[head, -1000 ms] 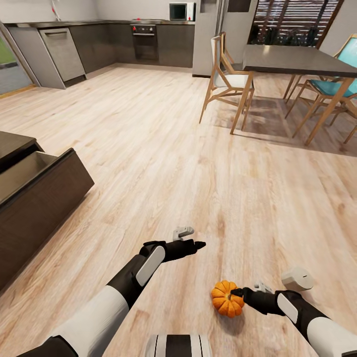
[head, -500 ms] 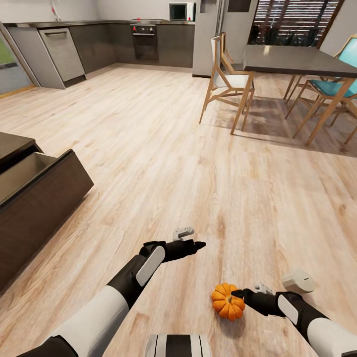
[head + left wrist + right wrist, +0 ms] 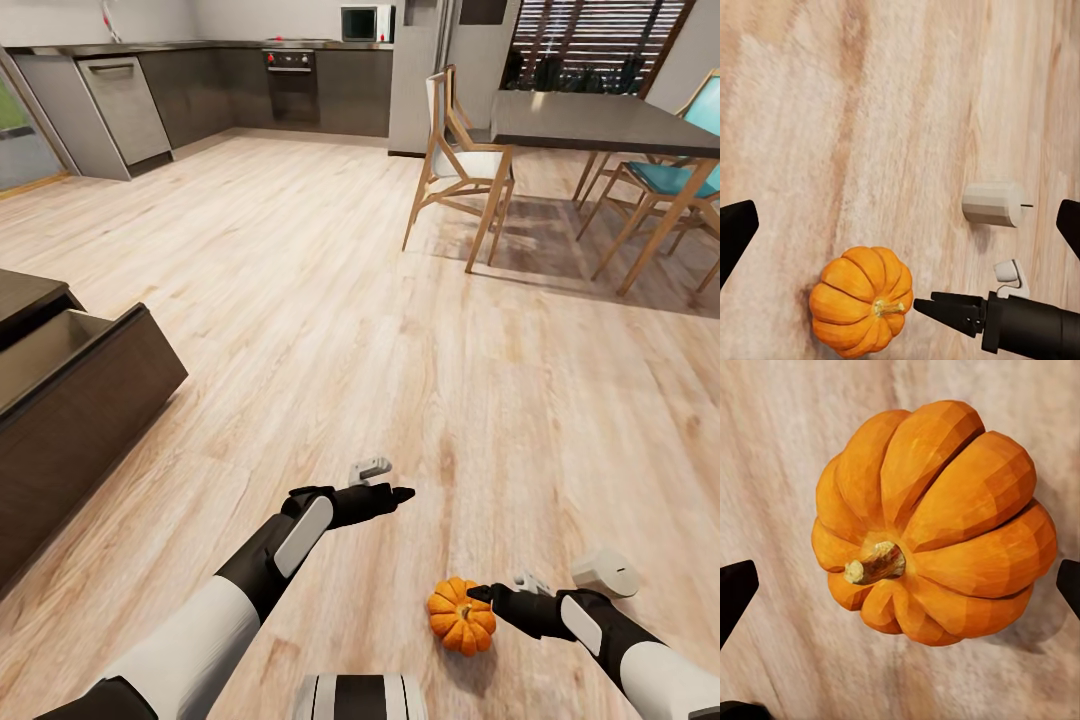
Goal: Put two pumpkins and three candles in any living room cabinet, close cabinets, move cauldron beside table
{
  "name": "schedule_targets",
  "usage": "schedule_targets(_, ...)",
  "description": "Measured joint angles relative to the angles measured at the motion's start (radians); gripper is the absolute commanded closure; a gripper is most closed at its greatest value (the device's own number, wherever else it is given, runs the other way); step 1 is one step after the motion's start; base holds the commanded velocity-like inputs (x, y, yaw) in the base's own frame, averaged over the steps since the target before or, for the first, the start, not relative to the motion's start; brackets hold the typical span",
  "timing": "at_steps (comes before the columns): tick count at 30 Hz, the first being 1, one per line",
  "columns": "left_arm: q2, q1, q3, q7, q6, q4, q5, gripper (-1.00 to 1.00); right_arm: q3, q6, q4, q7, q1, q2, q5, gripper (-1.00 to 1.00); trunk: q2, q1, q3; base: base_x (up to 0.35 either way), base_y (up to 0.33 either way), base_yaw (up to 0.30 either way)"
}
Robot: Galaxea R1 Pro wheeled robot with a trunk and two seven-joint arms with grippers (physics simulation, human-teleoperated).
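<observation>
Orange and ribbed, with a stubby tan stem, a pumpkin (image 3: 462, 616) lies on the floor (image 3: 330, 300) at lower right of the head view, just ahead of the right gripper (image 3: 487, 594), whose tips point at it; in the right wrist view its fingers stand apart at the frame edges with the pumpkin (image 3: 934, 525) between, not yet clamped. Just beyond that wrist lies a pale stubby cylinder (image 3: 602, 572) on its side, with a thin wick showing at one end in the left wrist view (image 3: 994, 203), likely a candle. Lower centre, the left gripper (image 3: 385, 495) hangs over bare planks, fingers apart, holding nothing. Pale wood-grain boards run matte across the room. At middle left, the dark-brown cabinet (image 3: 90, 410) has a drawer pulled out, its beige inside showing no contents from here. Judging by this, the stowing is barely begun: this pumpkin is ungrasped, the drawer unshut. Farther off, upper right, stand chairs (image 3: 460, 165) and a dark dining table (image 3: 600, 122); grey kitchen units (image 3: 230, 85) line the top.
</observation>
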Motion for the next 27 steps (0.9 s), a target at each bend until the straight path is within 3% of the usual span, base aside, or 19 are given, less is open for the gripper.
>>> schedule_targets(19,0.000,0.000,-0.001,0.001,0.000,0.000,0.000,-1.00,0.002,0.000,0.000,0.000,0.000,0.000,0.000,-1.00,-0.004,0.008,-0.070,0.000,0.000,0.000)
schedule_targets(27,0.000,0.000,0.000,0.000,0.000,0.000,0.000,-1.00,0.002,-0.001,0.000,0.000,0.000,0.000,0.000,-1.00,-0.004,0.008,-0.070,0.000,0.000,0.000)
